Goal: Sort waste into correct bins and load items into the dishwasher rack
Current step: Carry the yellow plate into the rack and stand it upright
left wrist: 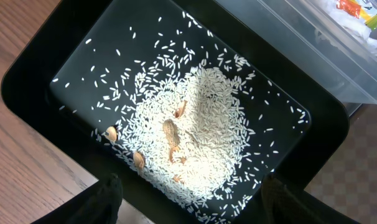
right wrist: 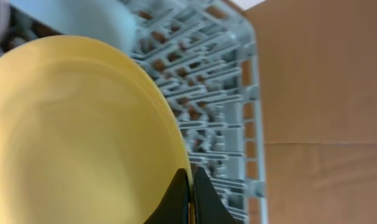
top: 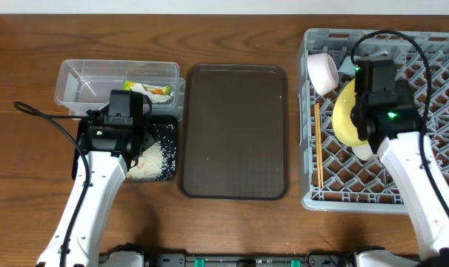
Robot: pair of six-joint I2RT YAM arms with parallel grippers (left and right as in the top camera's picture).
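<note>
My right gripper (right wrist: 191,186) is shut on the rim of the yellow plate (right wrist: 70,130), held on edge over the grey dishwasher rack (top: 439,111); the plate also shows overhead (top: 347,119). A small white cup (top: 322,70) and wooden chopsticks (top: 318,144) lie in the rack's left part. My left gripper (left wrist: 188,202) is open and empty over the black tray (left wrist: 70,37), which holds a heap of white rice (left wrist: 201,124) with a few brown bits. The snack wrapper (top: 154,90) lies in the clear tub (top: 84,81).
A large dark brown serving tray (top: 235,130) lies between the bins and the rack. A pale bowl edge (right wrist: 83,22) sits beyond the plate in the rack. Cables (top: 43,119) trail from both arms over the wooden table.
</note>
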